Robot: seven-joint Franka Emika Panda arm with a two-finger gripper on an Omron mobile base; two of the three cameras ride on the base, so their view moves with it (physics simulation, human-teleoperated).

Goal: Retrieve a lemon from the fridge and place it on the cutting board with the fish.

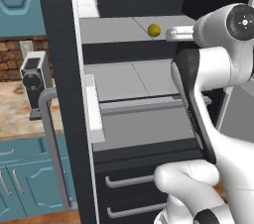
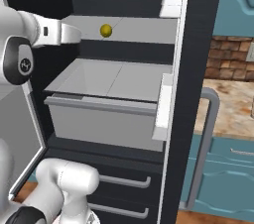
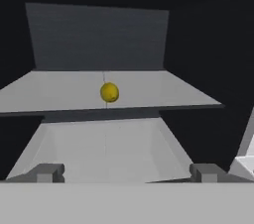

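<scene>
Lemon [image 1: 154, 30] is seen in the left base view on the upper grey shelf [image 1: 114, 28] of the open fridge [image 1: 62, 69], alone and near the front edge. The white arm is raised toward that shelf from the right, and its end is still well apart from the fruit. The fingers cannot be made out here. A long grey handle [image 1: 49, 134] is seen on the open door.

From the right base view, the lemon [image 2: 105, 30] is seen on the same shelf [image 2: 144, 29], above a wide grey drawer [image 2: 99, 119]. The arm comes from the left at shelf height. The hand end stops well short of the fruit, not touching it.

By the hand view, the lemon [image 3: 109, 92] is placed almost in the middle, at the front part of the shelf [image 3: 54, 91]. The gripper [image 3: 126, 172] is spread wide and nothing is held between its fingertips [image 3: 47, 172]. The fruit is well ahead of them.

The lemon is judged to be light and firm, with a smooth skin that can slip, and being round it can roll if it is pushed. It should be taken across its widest middle, with the two fingers on opposite sides, and closed gently. The gripper must first be brought forward until the fruit is between the fingers.
</scene>
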